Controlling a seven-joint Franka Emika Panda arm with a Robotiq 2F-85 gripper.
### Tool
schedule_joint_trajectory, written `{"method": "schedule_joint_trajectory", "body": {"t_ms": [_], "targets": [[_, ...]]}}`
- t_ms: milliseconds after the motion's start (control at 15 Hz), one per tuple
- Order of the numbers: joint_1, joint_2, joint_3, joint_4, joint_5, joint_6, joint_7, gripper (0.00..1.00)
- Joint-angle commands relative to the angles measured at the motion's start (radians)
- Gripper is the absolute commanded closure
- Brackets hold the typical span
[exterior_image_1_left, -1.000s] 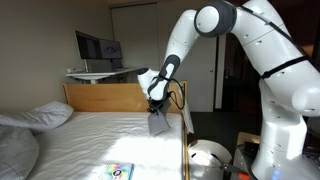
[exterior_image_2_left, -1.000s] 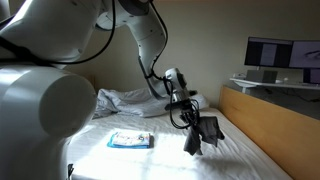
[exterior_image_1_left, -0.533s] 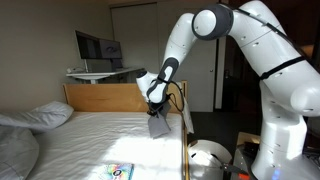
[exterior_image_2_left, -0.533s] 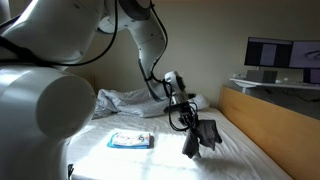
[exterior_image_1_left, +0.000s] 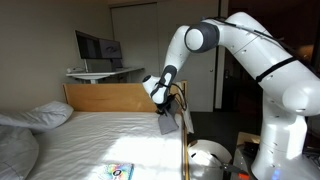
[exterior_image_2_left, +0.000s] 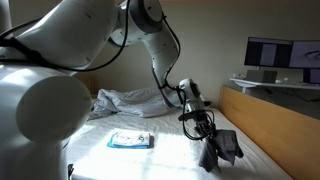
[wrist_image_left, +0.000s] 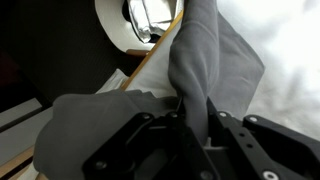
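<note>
Claw (exterior_image_2_left: 203, 130) pressed together, pinching grey cloth (exterior_image_2_left: 221, 148) by upper fold, so rest drapes free toward 6 o'clock. Cloth hangs over bed (exterior_image_2_left: 160, 162) edge, beside wooden bed frame (exterior_image_1_left: 105, 97). Hem near sheet, contact unclear. Printed packet (exterior_image_2_left: 131, 139) flat at cloth's 9 o'clock, well apart.

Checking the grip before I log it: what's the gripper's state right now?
Gripper: closed, holding the grey cloth.
</note>
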Motion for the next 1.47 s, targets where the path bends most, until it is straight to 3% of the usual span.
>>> {"method": "schedule_joint_trajectory", "body": {"t_ms": [0,400,800,1400], "targets": [[-0.062,0.062,-0.005,0.100,0.045,-0.078,0.009,0.94],[-0.164,0.135,-0.021,0.195,0.146,-0.200,0.031,0.94],[-0.196,0.191,-0.103,0.284,0.119,-0.377,0.178,0.94],[-0.333,0.306,-0.115,0.452,0.134,-0.602,0.303,0.94]]}}
